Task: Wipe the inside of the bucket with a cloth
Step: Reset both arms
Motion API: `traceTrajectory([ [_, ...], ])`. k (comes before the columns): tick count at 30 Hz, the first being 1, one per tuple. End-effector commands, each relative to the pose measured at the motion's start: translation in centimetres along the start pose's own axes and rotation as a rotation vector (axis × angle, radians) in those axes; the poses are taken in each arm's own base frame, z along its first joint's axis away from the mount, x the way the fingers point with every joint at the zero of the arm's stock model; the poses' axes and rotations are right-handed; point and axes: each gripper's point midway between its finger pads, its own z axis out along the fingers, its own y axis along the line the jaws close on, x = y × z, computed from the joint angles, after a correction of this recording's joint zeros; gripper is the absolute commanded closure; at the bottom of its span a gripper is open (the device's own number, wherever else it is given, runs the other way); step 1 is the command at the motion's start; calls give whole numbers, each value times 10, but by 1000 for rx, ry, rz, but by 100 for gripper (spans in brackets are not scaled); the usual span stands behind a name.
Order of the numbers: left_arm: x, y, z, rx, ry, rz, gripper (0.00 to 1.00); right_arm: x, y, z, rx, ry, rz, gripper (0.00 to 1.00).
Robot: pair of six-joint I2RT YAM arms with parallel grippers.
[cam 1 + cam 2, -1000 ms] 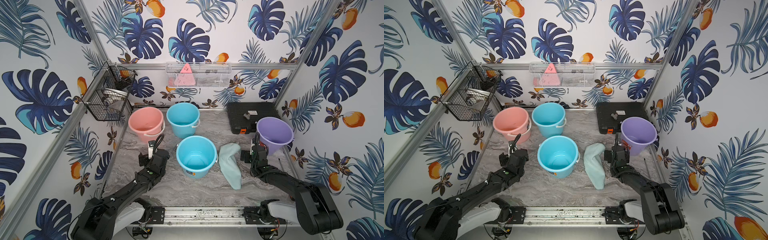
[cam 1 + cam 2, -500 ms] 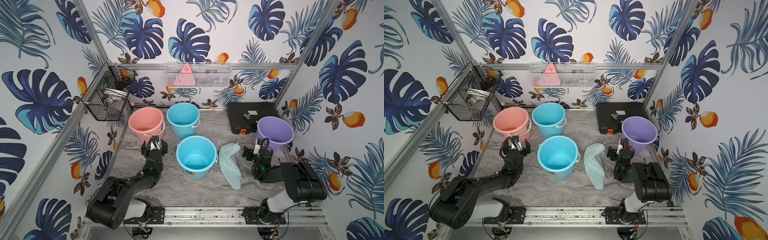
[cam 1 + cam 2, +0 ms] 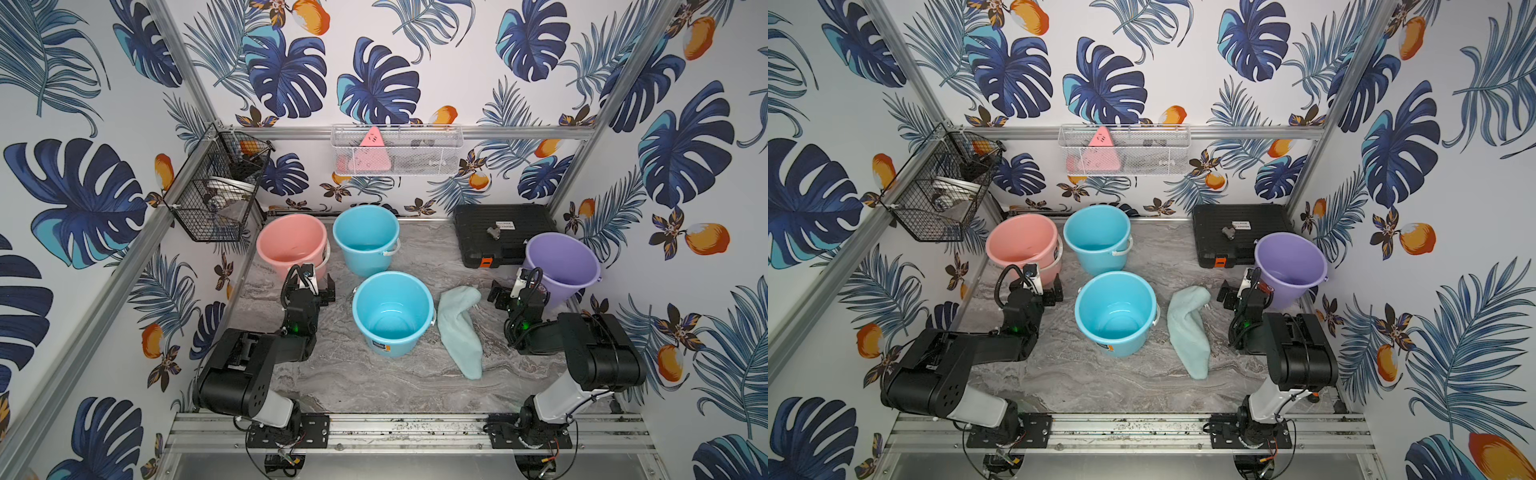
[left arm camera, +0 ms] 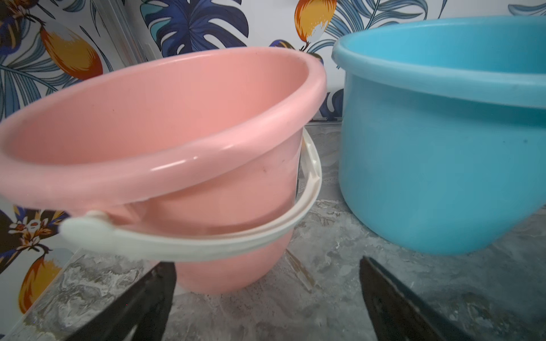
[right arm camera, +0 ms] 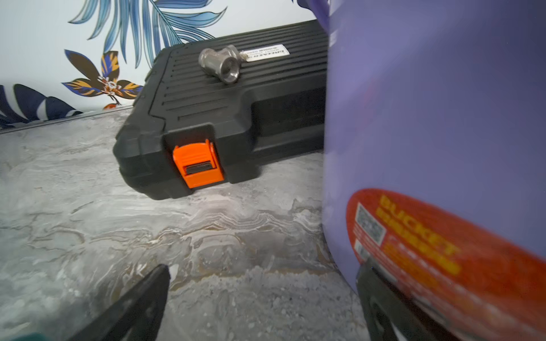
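Top views | found cloth (image 3: 459, 328) flat, just beside nr blue bucket (image 3: 399, 347) | noted L gripper (image 3: 309, 291), R gripper (image 3: 519, 293) spread, empty

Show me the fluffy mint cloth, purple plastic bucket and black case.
Fluffy mint cloth (image 3: 459, 328): in a top view, middle.
Purple plastic bucket (image 5: 443, 103): right wrist view, outer wall.
Black case (image 3: 1214, 224): in a top view, lid.

Mint cloth (image 3: 459, 332), blue bucket (image 3: 376, 307)
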Motion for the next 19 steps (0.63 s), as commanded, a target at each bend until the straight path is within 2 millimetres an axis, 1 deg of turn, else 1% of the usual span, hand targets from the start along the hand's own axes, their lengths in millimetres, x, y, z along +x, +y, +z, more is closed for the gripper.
traceTrajectory([
  [1, -6, -6, -2, 21, -30, -6, 1, -1, -2, 4, 22, 15, 23, 0],
  [4, -6, -7, -3, 25, -35, 0, 1, -2, -3, 3, 21, 3, 20, 0],
  [5, -8, -12, -5, 47, -47, 14, 1, -2, -3, 3, 23, 0, 19, 0],
  [7, -6, -15, -4, 66, -37, 17, 1, -1, -3, 3, 24, 11, 21, 0],
  [14, -6, -15, -3, 68, -33, 16, 1, -2, -2, 3, 21, 6, 21, 0],
  [19, -7, -12, -4, 50, -44, 13, 1, -1, -3, 3, 23, 9, 20, 0],
])
